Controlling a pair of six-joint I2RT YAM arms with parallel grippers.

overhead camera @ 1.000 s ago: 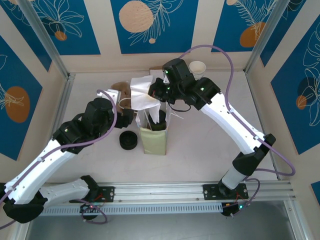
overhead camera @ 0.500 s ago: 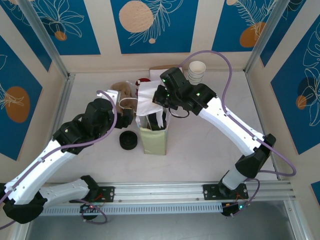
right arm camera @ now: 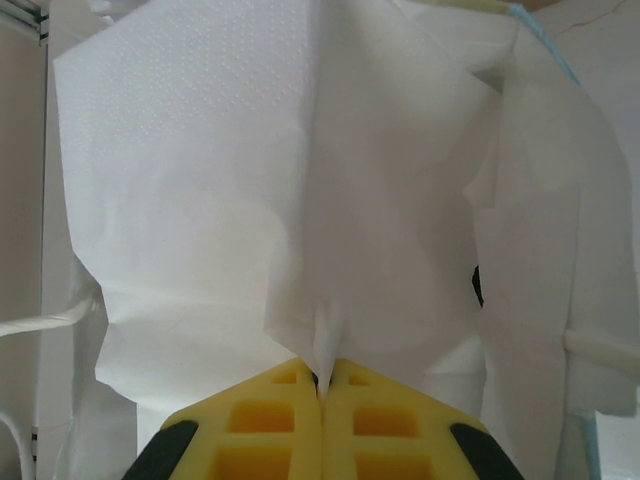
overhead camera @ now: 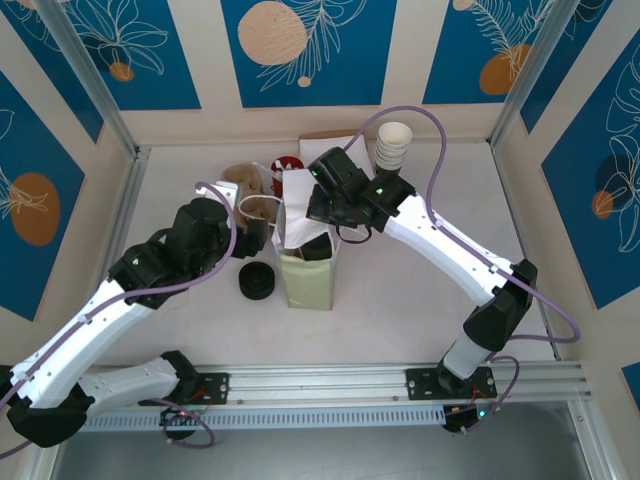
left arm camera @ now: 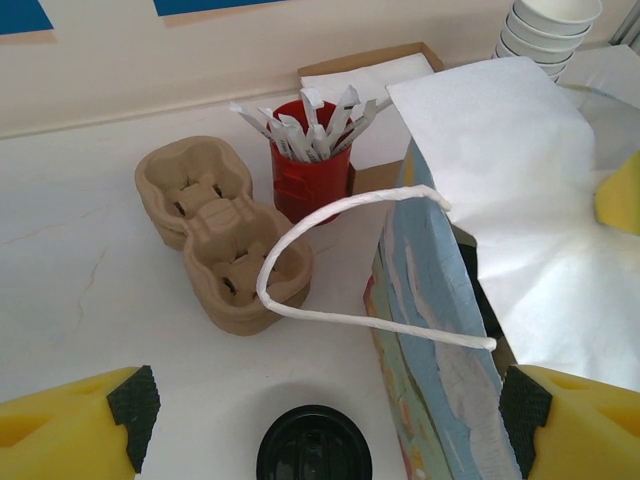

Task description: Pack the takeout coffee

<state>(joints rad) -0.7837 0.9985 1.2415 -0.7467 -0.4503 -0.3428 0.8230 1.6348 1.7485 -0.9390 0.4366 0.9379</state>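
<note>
1. Top external view: the takeout coffee (overhead camera: 318, 248) stands inside the open paper bag (overhead camera: 308, 285) at mid-table. I see just its dark round top in the bag's mouth. Its sides are hidden by the bag walls.
2. A white napkin (overhead camera: 297, 210) hangs over the bag's far rim, at 11 o'clock from the coffee, and drapes down into the mouth.
3. My right gripper (right arm camera: 322, 385) is clenched on that napkin. On my right wrist camera the two yellow fingers meet with a fold of the paper pinched between them.
4. My left gripper (left arm camera: 330, 412) is released, with its fingers spread wide at 9 o'clock from the bag. On my left wrist camera the bag's side wall and its white cord handle (left arm camera: 330, 215) rise between the fingers. I cannot tell whether either pad touches the bag.
5. A stack of black lids (overhead camera: 256, 281) sits just beside the bag at 9 o'clock.
6. Brown pulp cup carriers (left arm camera: 215, 230) lie at 10 o'clock from the bag, and a red cup (left arm camera: 310, 180) of paper-wrapped sticks stands at 12 o'clock from it.
7. A stack of white cups (overhead camera: 393, 145) stands near the back wall at 1 o'clock.
</note>
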